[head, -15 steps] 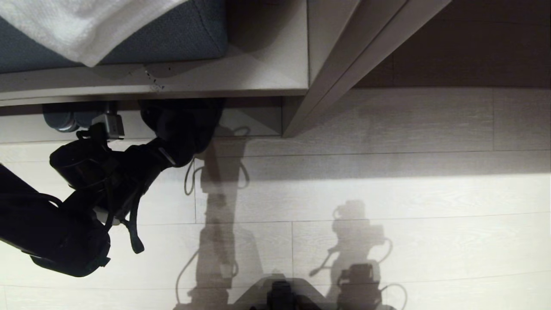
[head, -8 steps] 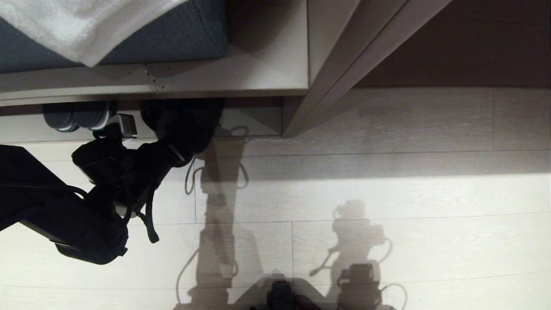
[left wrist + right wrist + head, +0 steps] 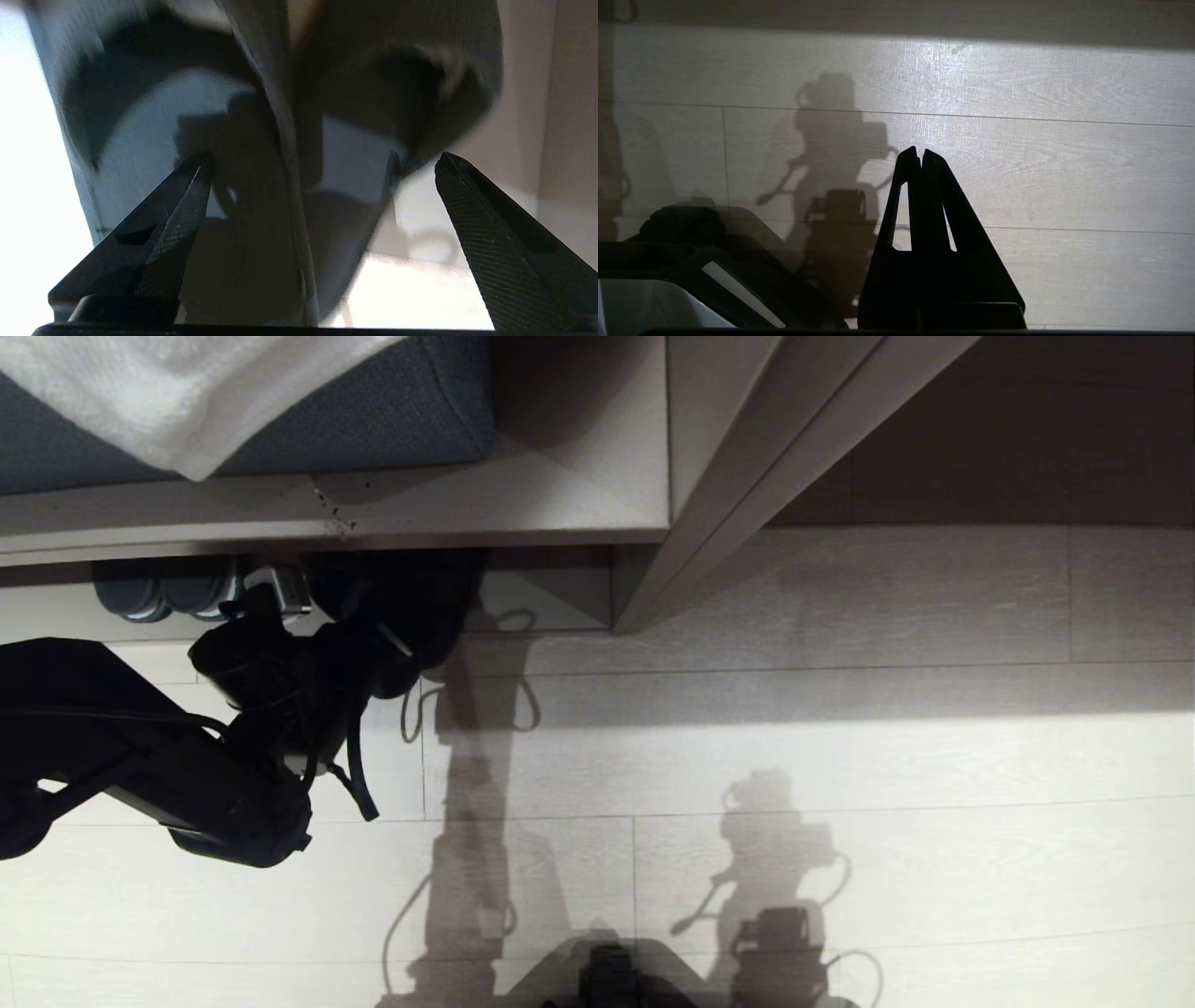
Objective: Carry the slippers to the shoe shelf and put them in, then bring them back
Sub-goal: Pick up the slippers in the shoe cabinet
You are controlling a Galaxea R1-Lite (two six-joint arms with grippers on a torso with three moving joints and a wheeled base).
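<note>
Down at floor level, the left gripper [image 3: 322,163] reaches toward the mouth of the shoe shelf [image 3: 551,602], the low pale-wood cubby under the blue-cushioned bench [image 3: 373,411]. Its two ribbed black fingers [image 3: 180,219] are spread wide apart and hold nothing. Directly ahead of the fingertips lie the slippers [image 3: 289,116], a black pair side by side with their open heels facing the claw; from the head view they show as a dark mass [image 3: 401,597] inside the cubby. One fingertip sits close to the nearer slipper's edge, though I cannot tell whether it touches. Beside the claw, further along the same cubby, sits another dark pair with pale sole edges [image 3: 163,593]. A white towel [image 3: 187,392] drapes over the cushion above. The right gripper [image 3: 920,156] hangs over bare floorboards [image 3: 1064,163], fingers pressed together.
</note>
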